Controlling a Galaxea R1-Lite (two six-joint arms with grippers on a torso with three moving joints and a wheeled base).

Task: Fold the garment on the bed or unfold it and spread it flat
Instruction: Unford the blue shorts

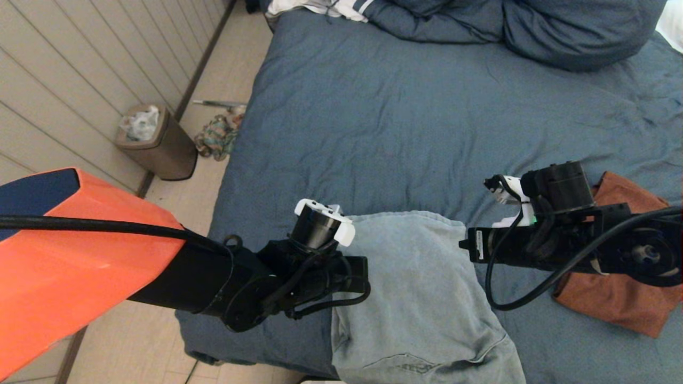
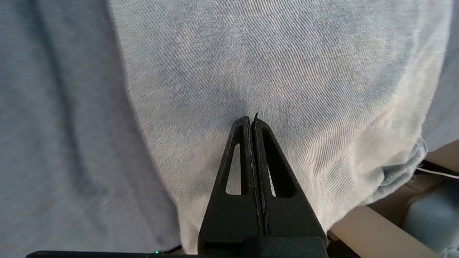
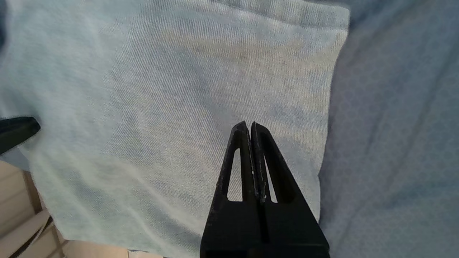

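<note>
A pale blue-grey garment [image 1: 416, 288] lies folded near the front edge of the bed [image 1: 400, 117], and its lower part hangs over that edge. My left gripper [image 2: 251, 120] hovers just over the garment [image 2: 287, 71] at its left side, shut and holding nothing. My right gripper [image 3: 250, 124] is over the garment [image 3: 179, 89] near its right edge, also shut and empty. In the head view the left arm [image 1: 320, 272] comes in from the left and the right arm [image 1: 533, 245] from the right, flanking the garment.
A rust-orange cloth [image 1: 624, 298] lies on the bed under my right arm. Blue pillows and bedding [image 1: 560, 32] are piled at the far end. On the floor to the left stand a bin [image 1: 157, 144] and a heap of clothes [image 1: 216, 136] by the wall.
</note>
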